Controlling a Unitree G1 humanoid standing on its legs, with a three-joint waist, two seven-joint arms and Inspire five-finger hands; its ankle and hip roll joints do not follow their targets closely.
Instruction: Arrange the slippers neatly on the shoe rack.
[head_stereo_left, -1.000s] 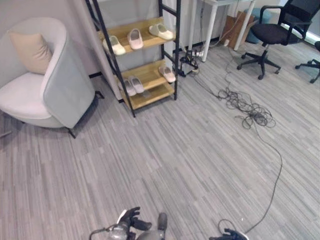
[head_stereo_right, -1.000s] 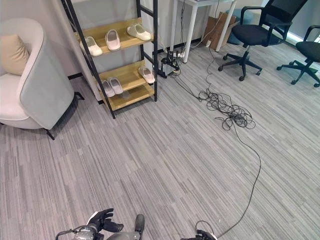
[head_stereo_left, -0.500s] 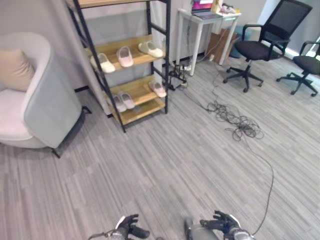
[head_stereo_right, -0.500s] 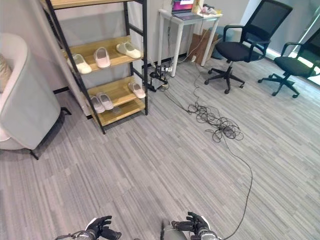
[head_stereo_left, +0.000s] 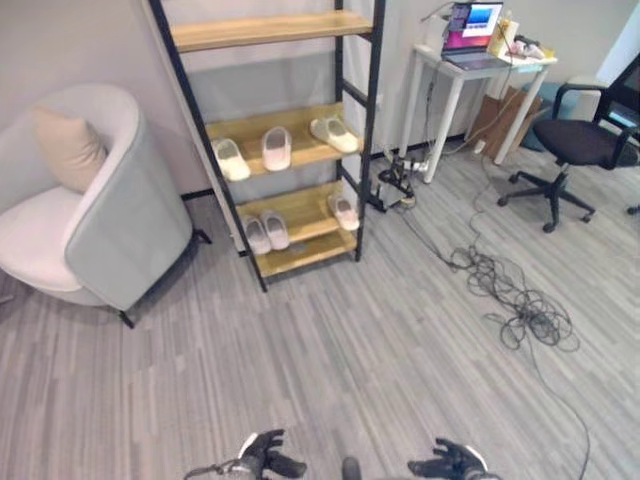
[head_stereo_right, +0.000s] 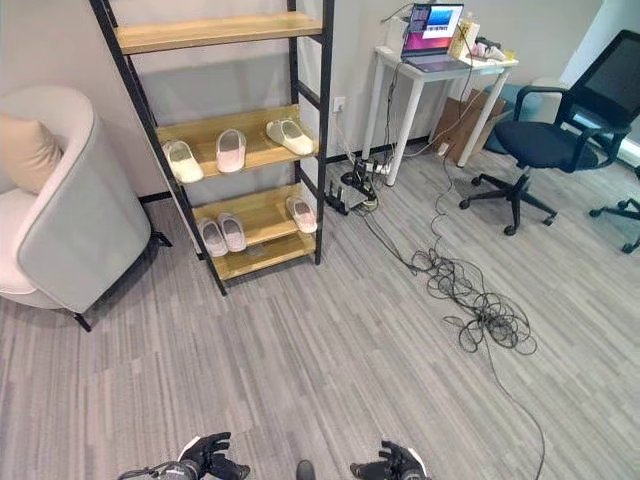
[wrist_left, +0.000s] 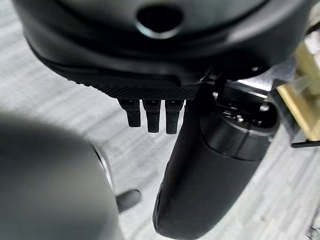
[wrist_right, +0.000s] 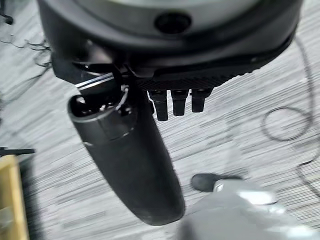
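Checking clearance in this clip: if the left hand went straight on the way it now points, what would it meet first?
Probably nothing soon. The left hand hangs low, holding nothing, with bare carpet ahead; the shoe rack stands well beyond it. Depth is hard to judge.

an office – desk (head_stereo_right: 440, 66) with laptop (head_stereo_right: 430, 22), swivel chairs (head_stereo_right: 545, 145), grey carpet (head_stereo_right: 330, 360).

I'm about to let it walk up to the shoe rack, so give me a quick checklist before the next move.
1. Left hand holding nothing: ok.
2. Right hand holding nothing: ok.
3. Shoe rack in view ahead: ok.
4. Floor straight ahead to the rack bare: ok; cable tangle lies off to the right.
5. Slippers paired: not ok; lone slipper sits apart from the pair on the lower shelf.
6. Armchair clear of the rack: ok.
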